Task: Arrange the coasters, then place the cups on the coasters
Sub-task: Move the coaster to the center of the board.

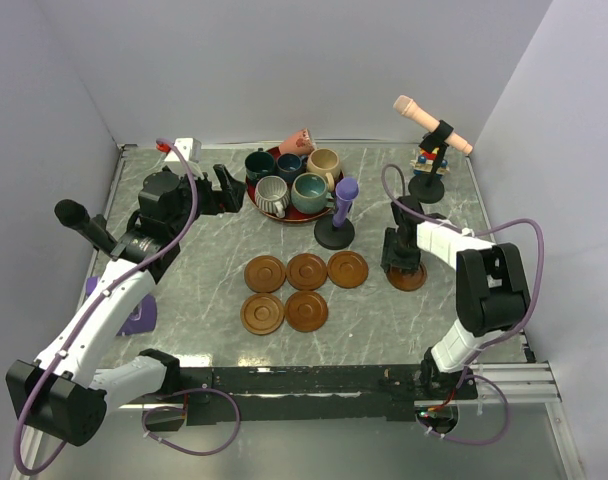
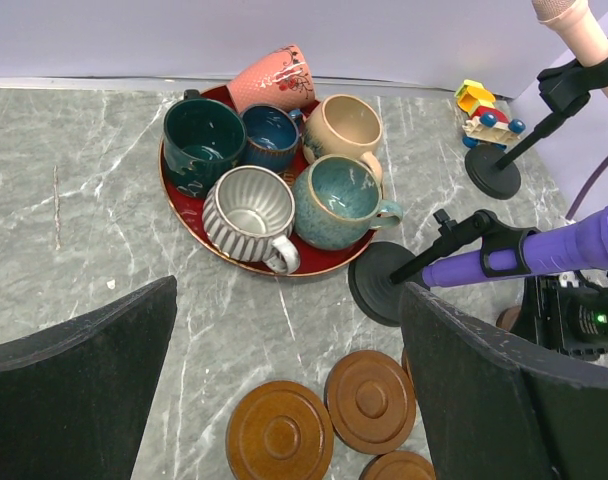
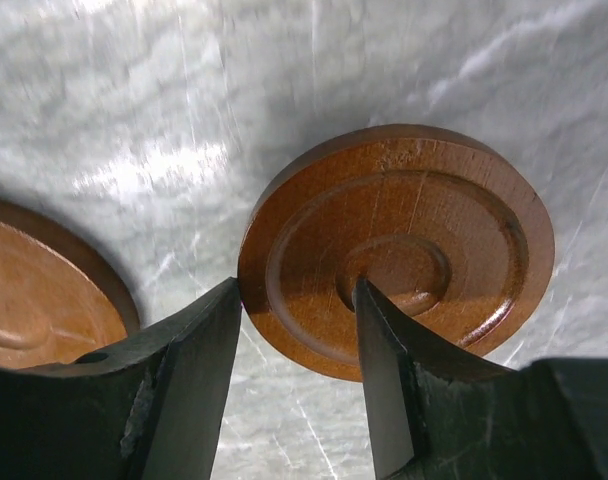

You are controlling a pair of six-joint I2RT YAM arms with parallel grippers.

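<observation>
Right claw (image 1: 404,258), top view: lowered over the sixth coaster (image 1: 408,278), which lies to the right, apart from the set. Five coasters (image 1: 306,290) form a block at mid-worktop (image 1: 204,270), three behind and two in front. The vacant place at front right is judged to be where the sixth goes. Left claw (image 1: 224,190) hangs spread wide just beside the red plate (image 1: 294,220), holding nothing, and is presumably staged for the cups (image 1: 294,180), all six of which crowd that plate. Purple microphone (image 1: 344,200), on its black base, stands between plate and coasters and obstructs a direct cup path. Peach microphone (image 1: 432,125) and small toy (image 1: 427,158) stand at back right.

Left wrist view: both fingers (image 2: 79,380) frame the plate. Pink cup (image 2: 274,75) lies tipped at the rear rim. The other five stand upright, packed close.

Right wrist view: jaws partly apart. One finger (image 3: 184,390) sits just outside the coaster's rim, the other over its face near the centre. Whether either touches the wood cannot be told. Neighbouring coaster (image 3: 34,290) lies near on the left.
</observation>
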